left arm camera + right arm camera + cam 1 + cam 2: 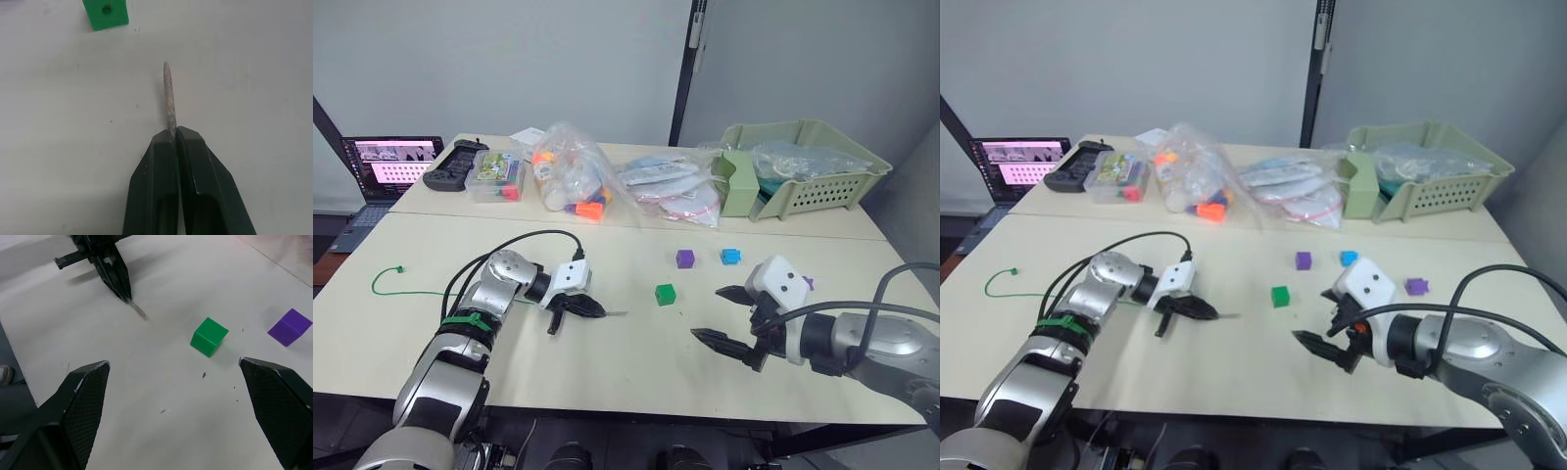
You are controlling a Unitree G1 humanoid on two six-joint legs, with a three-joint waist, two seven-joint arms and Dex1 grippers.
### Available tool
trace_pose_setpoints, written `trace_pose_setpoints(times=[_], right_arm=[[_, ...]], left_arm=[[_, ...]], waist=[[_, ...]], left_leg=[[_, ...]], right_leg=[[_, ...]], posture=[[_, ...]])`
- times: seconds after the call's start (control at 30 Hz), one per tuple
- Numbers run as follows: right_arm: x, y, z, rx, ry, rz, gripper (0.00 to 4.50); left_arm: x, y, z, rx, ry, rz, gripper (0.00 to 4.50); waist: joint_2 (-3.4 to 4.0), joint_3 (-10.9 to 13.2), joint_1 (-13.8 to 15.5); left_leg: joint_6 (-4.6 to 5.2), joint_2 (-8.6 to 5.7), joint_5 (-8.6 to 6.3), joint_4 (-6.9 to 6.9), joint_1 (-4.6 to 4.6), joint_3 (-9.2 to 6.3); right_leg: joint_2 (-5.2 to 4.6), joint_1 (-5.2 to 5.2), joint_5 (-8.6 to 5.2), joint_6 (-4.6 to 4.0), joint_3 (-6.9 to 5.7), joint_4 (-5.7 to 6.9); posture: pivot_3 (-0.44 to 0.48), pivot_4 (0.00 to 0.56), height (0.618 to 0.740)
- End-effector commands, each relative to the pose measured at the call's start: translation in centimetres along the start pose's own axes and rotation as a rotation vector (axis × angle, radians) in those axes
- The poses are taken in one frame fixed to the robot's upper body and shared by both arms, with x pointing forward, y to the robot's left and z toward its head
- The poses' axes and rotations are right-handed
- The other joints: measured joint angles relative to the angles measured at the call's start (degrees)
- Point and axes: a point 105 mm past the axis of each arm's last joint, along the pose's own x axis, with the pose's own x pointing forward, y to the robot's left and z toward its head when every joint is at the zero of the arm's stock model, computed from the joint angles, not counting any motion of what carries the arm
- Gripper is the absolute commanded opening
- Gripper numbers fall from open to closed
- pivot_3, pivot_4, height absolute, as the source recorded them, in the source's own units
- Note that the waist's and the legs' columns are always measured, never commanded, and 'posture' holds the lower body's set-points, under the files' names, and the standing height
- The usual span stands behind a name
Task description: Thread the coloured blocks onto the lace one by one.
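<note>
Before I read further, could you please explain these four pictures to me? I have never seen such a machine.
It is a humanoid robot with two arms, each ending in a two-fingered pincer. Two pictures look down from its head; the other two come from cameras on its wrists. The left pincer is shut on the pale stiff tip of the lace, a thin green string trailing across the table. The right pincer is open, holding nothing. Small cubes lie between them: a green block, a purple block and a blue block. Bags and a tray stand behind.
</note>
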Motion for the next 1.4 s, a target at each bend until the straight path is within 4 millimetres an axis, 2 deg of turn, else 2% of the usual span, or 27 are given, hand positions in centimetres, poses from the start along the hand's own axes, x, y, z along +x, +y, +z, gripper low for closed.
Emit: trace_pose_setpoints(times=[0.03, 0.13, 0.27, 0.43, 0.67, 0.8, 1.0, 1.1, 1.23, 1.4], right_arm=[[-1.3, -1.1, 0.7, 0.003, -0.110, -0.122, 4.50], [-2.1, -1.0, -0.5, 0.029, -0.110, -0.183, 4.50], [-3.2, -1.5, -1.1, 0.143, -0.228, -0.308, 4.50], [-4.2, -2.0, -2.3, 0.177, -0.257, -0.413, 4.50], [-4.0, -1.7, -3.2, 0.162, -0.238, -0.428, 4.50], [-3.7, -1.8, -3.2, 0.160, -0.256, -0.424, 4.50], [-2.9, -0.6, -2.6, 0.171, -0.259, -0.316, 4.50], [-2.8, -0.3, -2.5, 0.156, -0.242, -0.295, 4.50], [-2.8, -0.4, -2.2, 0.153, -0.251, -0.304, 4.50], [-2.8, -0.3, -2.0, 0.145, -0.246, -0.307, 4.50]], left_arm=[[-1.7, 0.2, 4.2, 0.047, -0.107, -0.003, 0.03], [-2.1, -0.1, 5.5, 0.034, -0.139, -0.003, 0.03], [-2.0, -0.1, 7.1, 0.019, -0.169, 0.010, 0.03], [-1.7, -0.3, 7.7, 0.002, -0.185, 0.027, 0.03], [1.2, -1.1, 3.5, 0.009, 0.011, 0.043, 0.03], [3.4, -1.8, 2.3, -0.030, 0.009, 0.075, 0.03], [4.6, -2.4, 0.6, 0.003, -0.027, 0.119, 0.03], [4.5, -2.2, 1.1, -0.056, -0.135, 0.134, 0.95], [4.7, -2.7, 0.5, -0.011, -0.121, 0.111, 2.27], [5.1, -3.8, -1.3, 0.020, -0.062, 0.072, 2.27]], waist=[[0.01, 0.0, 0.2], [0.02, 0.0, 0.3], [0.02, 0.0, 0.2], [0.02, 0.0, 0.1], [0.13, -0.1, -0.2], [0.13, -0.1, 0.0], [0.14, -0.1, 0.1], [0.13, -0.1, 0.2], [0.13, -0.1, 0.2], [0.14, -0.1, 0.2]], left_leg=[[0.00, -0.01, 0.00, 0.02, -0.08, -0.06], [0.00, -0.04, 0.00, 0.03, -0.09, -0.10], [0.00, -0.03, 0.00, 0.02, 0.06, -0.10], [0.00, -0.02, 0.01, 0.03, 0.11, -0.04], [0.00, -0.01, 0.01, -0.02, 0.18, -0.03], [0.00, -0.02, 0.01, -0.02, 0.17, -0.03], [0.00, -0.02, 0.01, -0.02, 0.17, -0.02], [0.00, -0.02, 0.01, -0.02, 0.17, -0.01], [0.00, -0.02, 0.00, -0.02, 0.17, -0.01], [0.00, -0.02, 0.00, -0.02, 0.18, -0.01]], right_leg=[[0.00, -0.02, 0.00, 0.00, -0.05, 0.00], [-0.02, -0.01, 0.00, 0.00, -0.06, 0.02], [0.01, 0.08, 0.00, 0.01, -0.05, 0.05], [0.03, 0.10, -0.01, 0.01, 0.01, 0.03], [0.05, 0.10, -0.02, -0.01, 0.03, 0.04], [0.04, 0.12, -0.02, -0.01, 0.03, 0.01], [0.03, 0.12, -0.02, -0.01, 0.05, 0.01], [0.03, 0.13, -0.02, -0.01, 0.05, 0.00], [0.03, 0.13, -0.02, -0.01, 0.05, 0.00], [0.03, 0.13, -0.02, -0.01, 0.05, 0.00]], posture=[[0.000, 0.150, 0.732], [0.000, 0.150, 0.732], [0.000, 0.150, 0.732], [0.000, 0.150, 0.732], [0.000, 0.150, 0.732], [0.000, 0.150, 0.732], [0.000, 0.150, 0.732], [0.000, 0.150, 0.732], [0.000, 0.150, 0.732], [0.000, 0.150, 0.732]])
